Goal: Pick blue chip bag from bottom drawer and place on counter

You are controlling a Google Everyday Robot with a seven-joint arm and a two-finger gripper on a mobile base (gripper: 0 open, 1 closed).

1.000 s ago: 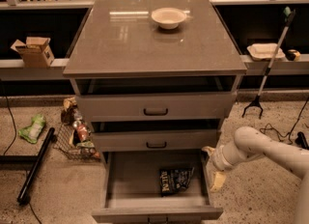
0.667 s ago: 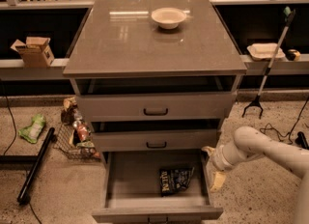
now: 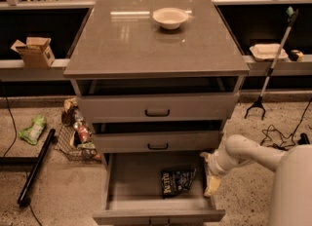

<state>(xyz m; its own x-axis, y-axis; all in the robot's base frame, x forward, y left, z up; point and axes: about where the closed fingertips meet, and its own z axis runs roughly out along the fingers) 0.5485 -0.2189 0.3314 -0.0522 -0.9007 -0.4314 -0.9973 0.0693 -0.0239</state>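
The bottom drawer (image 3: 131, 181) is pulled open at the foot of the grey cabinet. The blue chip bag (image 3: 176, 181) lies flat on the drawer floor, right of centre, white lettering up. My gripper (image 3: 211, 174) hangs at the end of the white arm at the drawer's right wall, just right of the bag and apart from it, its pale fingers pointing down. The counter (image 3: 141, 45) is the glossy grey-brown top of the cabinet, with a white bowl (image 3: 170, 17) near its back.
Two shallower drawers with black handles (image 3: 157, 113) sit above the open one. A wire basket of snack packets (image 3: 77, 140) stands left of the cabinet, and a green packet (image 3: 33, 129) lies on the floor. A grabber tool (image 3: 270, 64) leans at the right.
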